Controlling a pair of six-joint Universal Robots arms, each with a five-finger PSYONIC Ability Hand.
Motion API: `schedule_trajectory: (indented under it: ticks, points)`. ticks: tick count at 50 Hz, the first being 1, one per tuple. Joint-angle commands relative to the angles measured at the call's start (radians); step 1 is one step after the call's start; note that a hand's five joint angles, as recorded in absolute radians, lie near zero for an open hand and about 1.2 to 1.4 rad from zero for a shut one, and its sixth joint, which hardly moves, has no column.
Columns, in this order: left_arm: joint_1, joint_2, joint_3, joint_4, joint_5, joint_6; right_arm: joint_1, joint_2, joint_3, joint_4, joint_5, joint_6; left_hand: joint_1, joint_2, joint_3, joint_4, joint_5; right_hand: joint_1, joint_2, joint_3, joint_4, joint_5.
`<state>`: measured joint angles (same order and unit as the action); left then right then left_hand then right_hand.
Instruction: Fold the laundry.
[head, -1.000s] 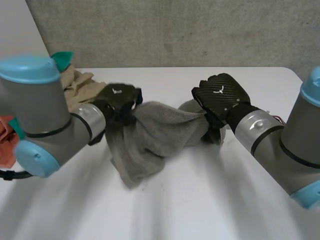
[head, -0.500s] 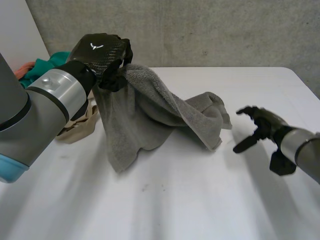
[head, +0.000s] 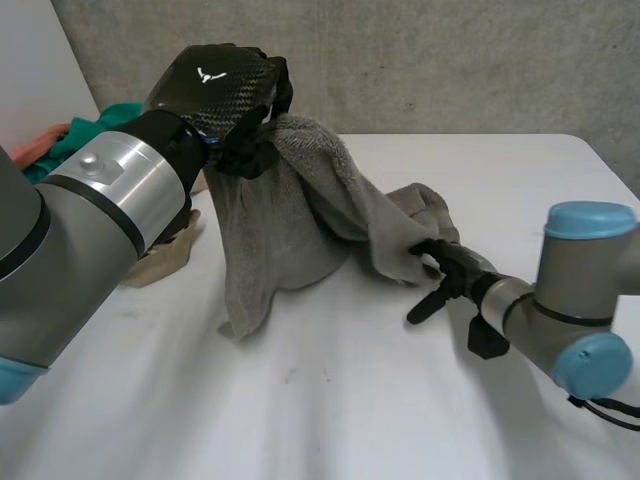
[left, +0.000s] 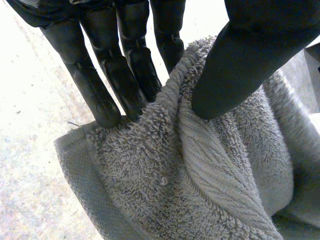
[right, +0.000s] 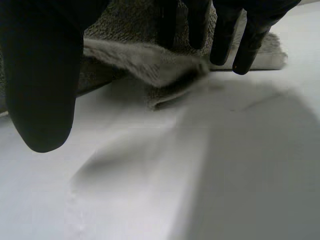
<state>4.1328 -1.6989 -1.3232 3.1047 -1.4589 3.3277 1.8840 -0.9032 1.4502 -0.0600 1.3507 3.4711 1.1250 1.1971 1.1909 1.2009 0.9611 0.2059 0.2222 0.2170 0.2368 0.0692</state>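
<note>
**Grey towel** (head: 300, 225): it hangs in loose folds from a bunched upper part. Its lower edge trails on the white tabletop (head: 340, 400), and one end slopes down toward your right arm.

**Left hand** (head: 222, 92): it is raised well above the tabletop and clamped on the bunched top of the towel. In the left wrist view, the fingers (left: 125, 75) press one side of a thick fold of terry (left: 200, 190) and the thumb (left: 240, 65) presses the other, so the cloth is pinched between them. A hemmed edge runs just beside the fingertips.

**Right hand** (head: 447, 268): it is low, just above the tabletop, at the sloping end of the towel. In the right wrist view, the fingers (right: 240, 40) are extended and reach the towel's folded edge (right: 145, 60), which lies on the tabletop (right: 210, 175). The thumb (right: 40, 90) stands well apart from them and touches no cloth. Read this hand as spread, not closed on anything.

**Surroundings:**
- A beige cloth (head: 165, 255) lies crumpled on the tabletop, just beside the hanging towel on your left-arm side.
- A teal cloth (head: 100, 125) shows behind the left arm near the tabletop's far corner.
- A grey wall (head: 450, 60) closes the scene beyond the tabletop.
</note>
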Motion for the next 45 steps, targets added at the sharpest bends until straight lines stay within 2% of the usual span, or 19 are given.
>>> schedule_trajectory:
  ticks: [1,6,10,14,16,21,25,26,29,30,35,38,42,45]
  points:
    - [-0.013,0.022,-0.010,0.000,-0.001,-0.001,0.040,0.116,-0.157,-0.001,0.105,0.040,0.271,0.199,0.205,0.195,0.261,0.225,0.209,0.214,0.194,0.187]
    - [-0.013,0.038,-0.020,0.000,-0.001,-0.001,0.061,0.168,-0.229,-0.021,0.143,0.037,0.271,0.199,0.205,0.195,0.261,0.351,0.335,0.340,0.321,0.314]
    - [-0.013,0.045,-0.027,0.000,-0.001,-0.001,0.063,0.187,-0.255,-0.056,0.145,0.036,0.271,0.199,0.205,0.195,0.261,0.557,0.540,0.546,0.526,0.519]
    - [-0.011,0.045,-0.028,0.000,-0.001,-0.004,0.063,0.191,-0.268,-0.109,0.143,0.034,0.271,0.199,0.205,0.195,0.261,0.900,0.884,0.889,0.869,0.862]
    - [-0.011,0.045,-0.028,0.000,-0.001,-0.008,0.061,0.188,-0.268,-0.135,0.145,0.031,0.271,0.199,0.205,0.195,0.261,1.189,1.173,1.178,1.158,1.151]
    - [0.000,0.045,-0.028,0.002,-0.003,-0.011,0.049,0.144,-0.271,-0.147,0.142,-0.006,0.271,0.199,0.205,0.195,0.261,1.190,1.174,1.179,1.159,1.153]
    - [0.018,0.044,-0.030,0.000,-0.024,-0.008,0.018,-0.006,-0.261,-0.133,0.120,-0.183,0.271,0.199,0.205,0.195,0.261,1.190,1.174,1.179,1.159,1.153]
    - [0.023,0.044,-0.031,0.000,-0.031,-0.007,-0.017,-0.078,-0.246,-0.110,0.099,-0.292,0.271,0.199,0.205,0.195,0.261,1.190,1.174,1.179,1.159,1.153]
    - [0.058,0.045,-0.048,0.000,-0.043,0.003,-0.084,-0.178,-0.234,-0.041,0.055,-0.481,0.271,0.199,0.205,0.195,0.261,1.190,1.174,1.179,1.159,1.153]
    - [0.069,0.045,-0.056,0.000,-0.043,0.003,-0.114,-0.238,-0.229,0.032,0.016,-0.610,0.271,0.199,0.205,0.195,0.261,1.190,1.174,1.179,1.159,1.153]
    - [0.132,0.042,-0.094,-0.003,-0.032,0.003,-0.157,-0.364,-0.220,0.273,-0.028,-0.958,0.271,0.199,0.205,0.195,0.261,1.190,1.174,1.179,1.159,1.153]
    - [0.135,0.024,-0.117,-0.012,-0.029,0.003,-0.160,-0.394,-0.205,0.408,-0.016,-1.096,0.271,0.199,0.205,0.195,0.261,1.190,1.174,1.179,1.159,1.153]
    - [0.132,-0.030,-0.148,-0.011,-0.028,0.018,-0.149,-0.424,-0.168,0.515,-0.010,-1.159,0.271,0.199,0.205,0.195,0.261,1.190,1.174,1.179,1.159,1.153]
    - [0.132,-0.119,-0.145,-0.009,-0.031,0.064,-0.146,-0.424,-0.136,0.537,-0.012,-1.187,0.271,0.199,0.205,0.195,0.261,1.190,1.174,1.179,1.159,1.153]
